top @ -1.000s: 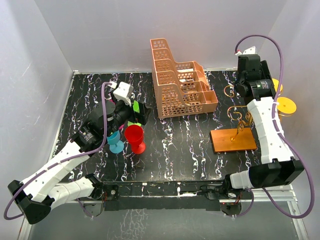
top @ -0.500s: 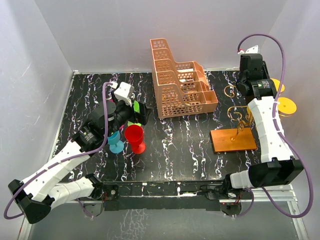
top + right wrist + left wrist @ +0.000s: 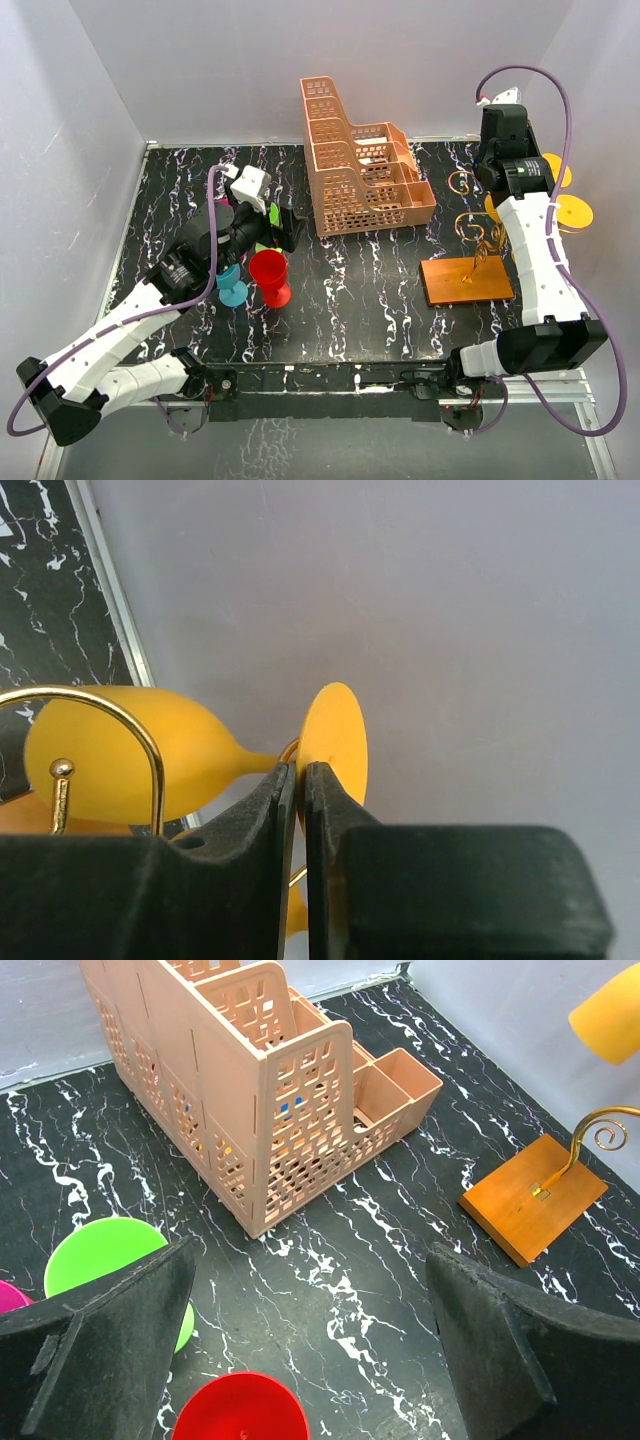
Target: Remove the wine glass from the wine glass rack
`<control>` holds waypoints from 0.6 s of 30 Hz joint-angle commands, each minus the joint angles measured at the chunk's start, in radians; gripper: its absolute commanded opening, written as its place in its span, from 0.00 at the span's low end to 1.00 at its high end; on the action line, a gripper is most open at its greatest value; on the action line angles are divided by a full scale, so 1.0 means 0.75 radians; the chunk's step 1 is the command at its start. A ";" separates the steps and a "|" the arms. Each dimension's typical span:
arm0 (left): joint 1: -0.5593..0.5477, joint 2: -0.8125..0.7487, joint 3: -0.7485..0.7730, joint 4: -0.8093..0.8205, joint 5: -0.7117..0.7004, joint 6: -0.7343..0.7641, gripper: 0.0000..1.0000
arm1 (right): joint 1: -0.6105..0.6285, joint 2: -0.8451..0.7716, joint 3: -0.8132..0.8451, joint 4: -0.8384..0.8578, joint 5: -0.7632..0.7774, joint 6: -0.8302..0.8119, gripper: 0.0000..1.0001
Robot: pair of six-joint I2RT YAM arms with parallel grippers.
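Observation:
The wine glass rack has an orange-brown base (image 3: 466, 280) and a gold wire stem with curled hooks (image 3: 481, 243). Yellow wine glasses hang at its right, by the right wall; one foot disc (image 3: 573, 212) shows plainly. My right gripper (image 3: 541, 172) is at another glass beside it. In the right wrist view the gripper (image 3: 301, 772) is shut on the edge of a yellow glass's foot disc (image 3: 338, 730); the bowl (image 3: 120, 755) lies left, behind a gold hook (image 3: 110, 708). My left gripper (image 3: 310, 1252) is open and empty above the table; it also shows in the top view (image 3: 283, 228).
A peach lattice basket (image 3: 358, 160) stands at the back centre and shows in the left wrist view (image 3: 250, 1090). A red cup (image 3: 269, 270), a teal cup (image 3: 231, 283) and a green cup (image 3: 271, 213) stand by the left gripper. The right wall is close behind the rack.
My right wrist has shifted slightly toward the far right, by the yellow glasses. The left arm has hardly moved.

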 commanded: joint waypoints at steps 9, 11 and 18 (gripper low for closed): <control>-0.044 0.043 0.005 0.014 -0.049 0.037 0.97 | 0.007 -0.030 0.055 0.093 0.076 -0.112 0.08; -0.047 0.042 0.008 0.010 -0.052 0.042 0.97 | 0.008 -0.029 0.042 0.104 0.092 -0.128 0.08; -0.059 0.032 0.011 0.003 -0.082 0.053 0.97 | 0.014 -0.032 -0.004 0.153 0.166 -0.209 0.08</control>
